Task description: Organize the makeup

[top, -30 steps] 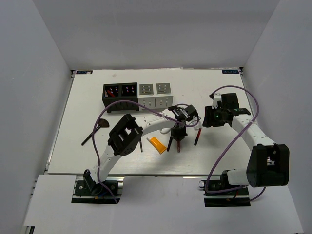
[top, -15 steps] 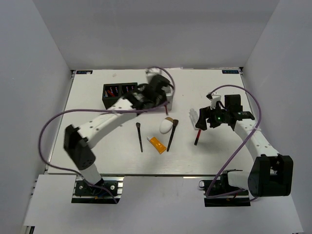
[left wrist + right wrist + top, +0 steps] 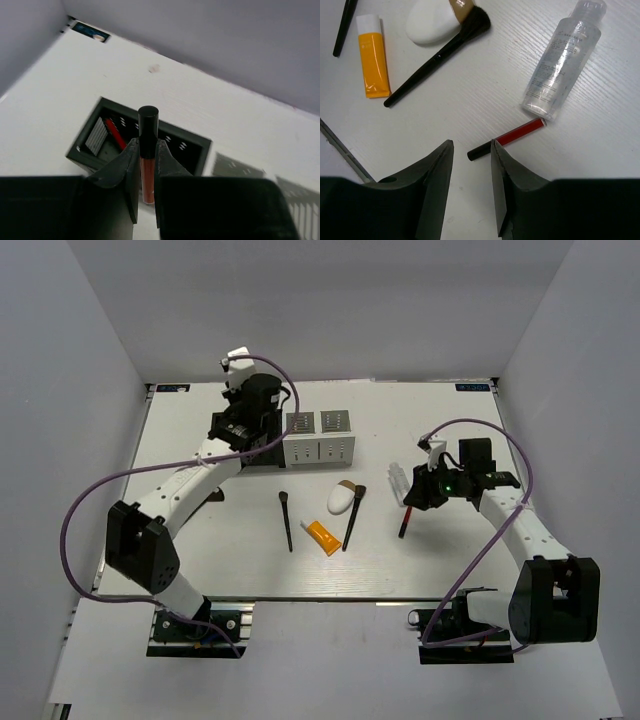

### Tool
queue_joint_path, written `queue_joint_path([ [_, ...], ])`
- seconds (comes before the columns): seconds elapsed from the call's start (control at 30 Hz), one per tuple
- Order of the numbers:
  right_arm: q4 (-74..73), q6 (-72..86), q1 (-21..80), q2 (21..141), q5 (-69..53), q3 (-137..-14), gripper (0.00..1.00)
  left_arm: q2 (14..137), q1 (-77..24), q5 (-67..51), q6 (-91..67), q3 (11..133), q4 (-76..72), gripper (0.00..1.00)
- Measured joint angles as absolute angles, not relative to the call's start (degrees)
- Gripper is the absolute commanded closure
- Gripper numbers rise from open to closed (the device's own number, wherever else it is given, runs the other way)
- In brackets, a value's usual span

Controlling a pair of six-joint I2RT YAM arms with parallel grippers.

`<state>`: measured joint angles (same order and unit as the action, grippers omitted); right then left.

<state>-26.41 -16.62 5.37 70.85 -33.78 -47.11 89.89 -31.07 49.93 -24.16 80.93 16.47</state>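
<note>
Left gripper (image 3: pixel 148 150): clamped on slim lip gloss tube (image 3: pixel 148 125), frame centre.
Right gripper (image 3: pixel 472 150): jaws parted over red lip gloss tube (image 3: pixel 517 134), lower centre.
Handling: likely light, stiff, slick; grip mid-barrel.

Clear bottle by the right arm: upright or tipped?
Tipped. The clear bottle lies on its side on the table, full length showing from above.

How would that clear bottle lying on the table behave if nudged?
Lying on its side and round, the clear bottle would probably roll. Its smooth wall may be slippery. Small and see-through, it is likely light.
</note>
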Motion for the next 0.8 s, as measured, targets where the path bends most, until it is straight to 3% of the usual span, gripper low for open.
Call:
queue_joint_path([
  [0.3, -26.48, -17.1, 5.37, 70.87, -33.32, -46.85, 0.53, 100.29, -20.84, 53.58, -19.25, 82.43, 11.2, 1.0],
  [0.6, -26.48, -17.17, 5.37, 71.48, -32.8, -46.85, 0.44, 108.16, -18.87, 53.6, -16.71, 85.97, 9.98, 1.0],
  [0.63, -26.5, -17.15, 5.37, 71.66, -32.71, -46.85, 0.42, 108.57, -18.85, 53.54, -16.64, 86.52, 9.98, 0.94],
  [0.67, -26.5, -17.17, 5.37, 71.85, -32.51, -46.85, 0.4, 108.77, -18.85, 53.34, -16.69, 86.78, 10.02, 0.8],
  [0.8, -26.55, -17.28, 5.37, 72.42, -31.79, -46.85, 0.38, 108.75, -18.85, 52.69, -17.41, 86.72, 10.2, 0.53],
])
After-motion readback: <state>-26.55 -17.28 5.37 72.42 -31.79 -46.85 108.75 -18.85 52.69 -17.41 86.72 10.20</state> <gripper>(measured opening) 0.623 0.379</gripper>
